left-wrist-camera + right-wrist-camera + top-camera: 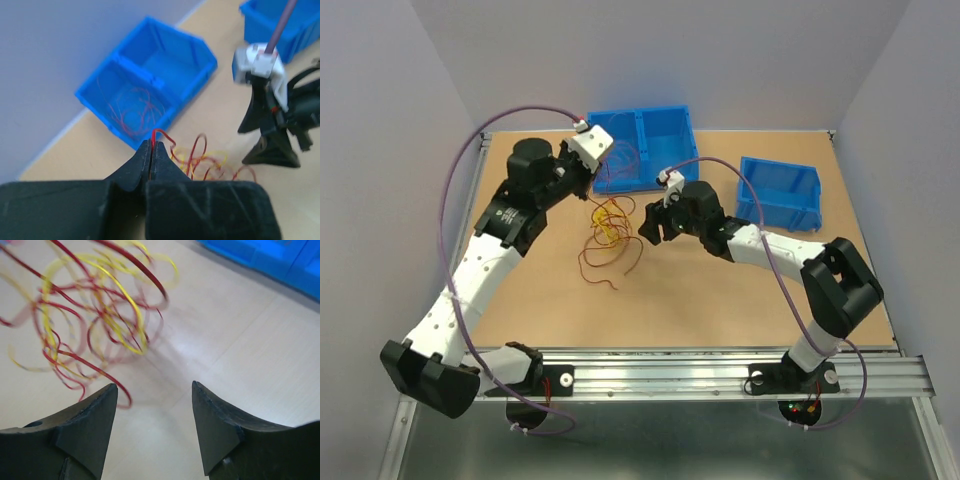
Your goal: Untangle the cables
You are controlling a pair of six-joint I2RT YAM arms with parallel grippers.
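A tangle of thin red, dark red and yellow cables hangs in the air over mid-table; it also shows in the left wrist view and the right wrist view. My left gripper is shut on a red cable that rises from the tangle; from above it is just left of and above the tangle. My right gripper is open and empty, just right of the tangle, one red loop passing by its left fingertip. More red cables lie in the blue bin.
A two-compartment blue bin stands at the back centre, its left compartment holding red cables. A second blue bin stands at the back right. The wooden table's metal rail runs along the front.
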